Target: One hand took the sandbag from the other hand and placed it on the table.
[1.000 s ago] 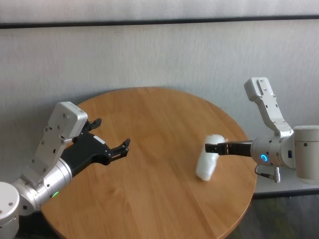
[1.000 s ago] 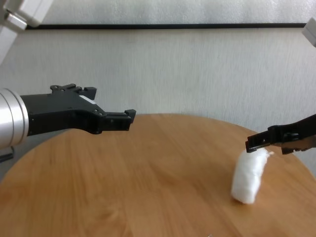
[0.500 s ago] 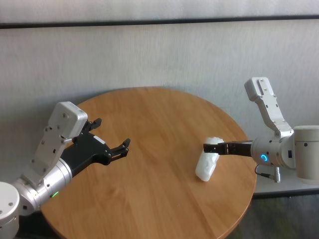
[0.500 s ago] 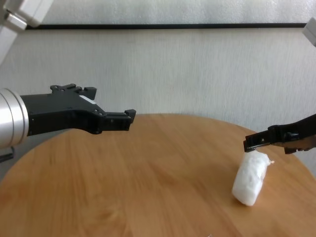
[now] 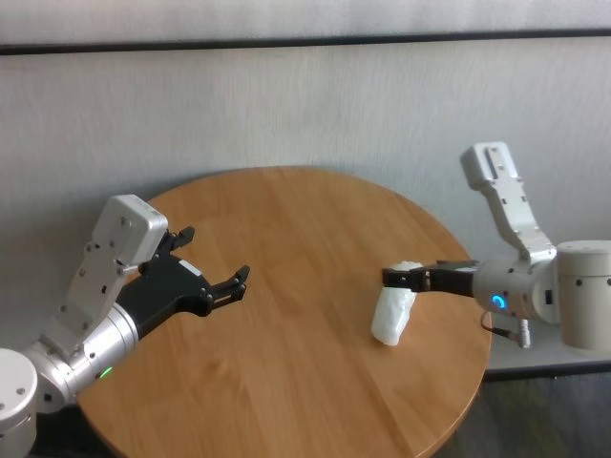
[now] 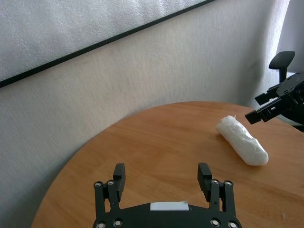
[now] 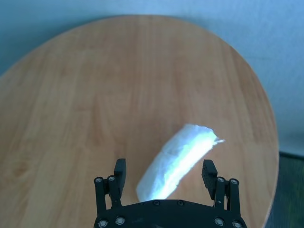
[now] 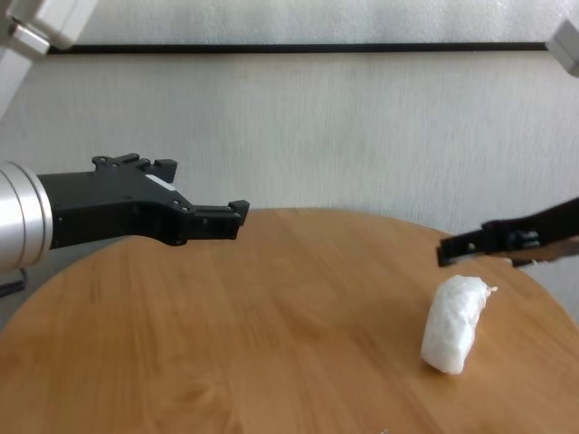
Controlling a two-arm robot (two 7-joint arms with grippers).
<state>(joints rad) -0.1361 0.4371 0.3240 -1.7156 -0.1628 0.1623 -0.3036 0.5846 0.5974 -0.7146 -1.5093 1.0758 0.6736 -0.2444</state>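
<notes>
The sandbag (image 5: pixel 393 316) lies on the table's (image 5: pixel 286 286) right side, below the right gripper (image 5: pixel 389 277).

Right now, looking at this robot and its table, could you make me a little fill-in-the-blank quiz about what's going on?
1. The sandbag lies on the round ____ table.
2. The right gripper hangs just above the sandbag with its fingers ____.
3. The left gripper is open and holds ____.
4. The ring light on the right wrist glows ____.

Missing words: wooden; open; nothing; blue
</notes>
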